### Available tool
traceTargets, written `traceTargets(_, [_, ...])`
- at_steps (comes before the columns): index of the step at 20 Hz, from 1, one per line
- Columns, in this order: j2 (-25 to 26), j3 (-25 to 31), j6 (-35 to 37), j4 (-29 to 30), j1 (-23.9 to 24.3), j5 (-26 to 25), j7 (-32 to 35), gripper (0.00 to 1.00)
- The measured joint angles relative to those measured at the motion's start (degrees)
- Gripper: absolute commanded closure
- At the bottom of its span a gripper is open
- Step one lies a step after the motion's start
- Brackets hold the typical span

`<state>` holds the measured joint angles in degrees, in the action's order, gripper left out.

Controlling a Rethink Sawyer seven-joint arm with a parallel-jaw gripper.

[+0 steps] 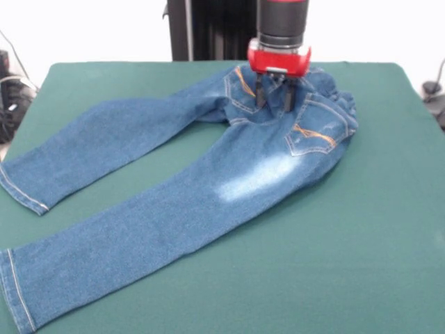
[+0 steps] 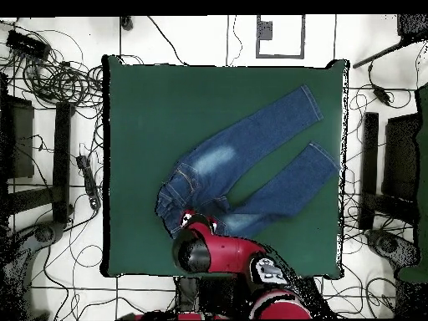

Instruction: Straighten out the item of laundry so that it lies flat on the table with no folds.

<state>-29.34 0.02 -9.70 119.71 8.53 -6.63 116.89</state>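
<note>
Nearest the front camera, spread across the green worktop (image 1: 375, 264): two legs of the jeans (image 1: 208, 188), both running out toward the picture's left. Lower leg longest, its pale-stitched hem at the bottom left corner, just short of the worktop's near edge. Upper leg angled away from it, hem close to the left edge. Between the two, a wedge of bare green cloth. Both legs fairly flat, only soft ripples along them. A faded whitish patch on the seat side of the lower leg, just below the pockets.

Farther back, bunched and crumpled: the seat and waistband, heaped into a rounded mound rather than lying flat. Two back pockets with orange stitching visible, one left of the pincer, one right and nearer.

Down on that mound, from above: the pincer (image 1: 272, 94), red-bodied under a black wrist, two dark fingers (image 1: 259, 92) pointing straight down, set a little apart with denim showing in the gap. Tips touching or pressed into the folds between the two pockets; cloth pinched or merely touched, could not tell.

From overhead, the jeans (image 2: 242, 171) lay diagonally, waist end by the red arm (image 2: 221, 251), legs fanning off toward the far right corner of the worktop (image 2: 142, 109). Pincer itself hidden under the arm there.
</note>
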Motion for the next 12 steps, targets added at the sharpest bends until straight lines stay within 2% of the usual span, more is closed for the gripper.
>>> traceTargets(8, [3.49, -0.02, -4.52, -0.02, -2.57, 4.44, 0.0, 0.0])
traceTargets(12, [3.8, -0.06, -6.07, 0.33, -2.55, 4.74, 0.0, 0.0])
